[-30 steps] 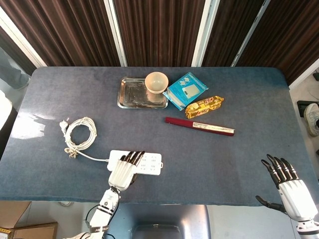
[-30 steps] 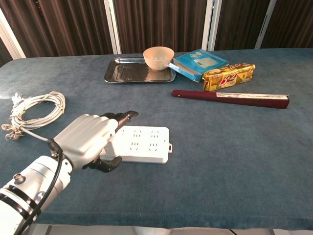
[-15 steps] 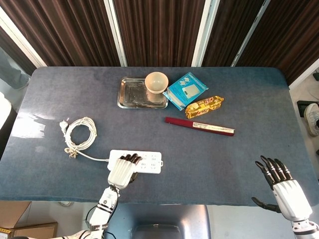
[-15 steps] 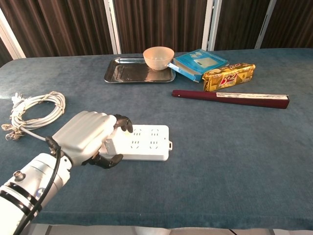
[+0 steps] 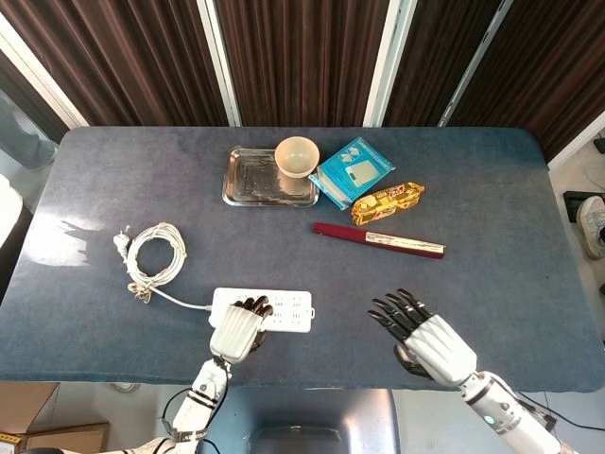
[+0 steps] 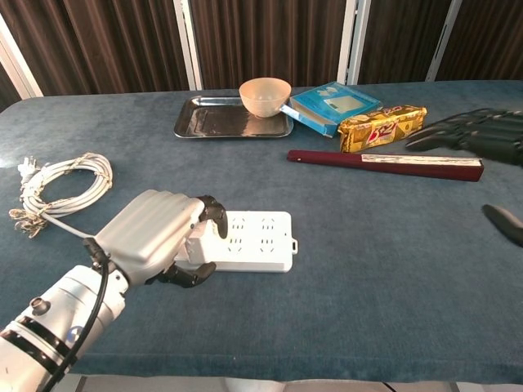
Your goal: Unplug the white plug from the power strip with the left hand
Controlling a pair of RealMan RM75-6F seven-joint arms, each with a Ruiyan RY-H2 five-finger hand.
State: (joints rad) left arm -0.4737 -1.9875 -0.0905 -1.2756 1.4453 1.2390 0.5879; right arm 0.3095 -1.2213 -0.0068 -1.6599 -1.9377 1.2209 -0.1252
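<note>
The white power strip [image 5: 282,310] [image 6: 260,242] lies near the table's front edge, left of centre. My left hand [image 5: 236,330] [image 6: 155,237] is curled over the strip's left end. Its fingers and thumb close around a white block there, the white plug [image 6: 199,244], which is mostly hidden and still sits in the strip. The strip's white cable [image 5: 156,255] [image 6: 64,181] runs left into a coil. My right hand [image 5: 423,337] [image 6: 480,135] hovers to the right of the strip, fingers spread, holding nothing.
A steel tray [image 5: 248,180] with a beige bowl [image 5: 297,156] on its right end stands at the back. Beside it are a blue packet [image 5: 353,171] and a yellow snack bag [image 5: 388,202]. A dark red folded fan [image 5: 378,239] lies mid-table.
My left hand's fingers have curled down onto the strip's left end, and strip and cable have slid slightly right. My right hand has swung in from the far right toward the centre.
</note>
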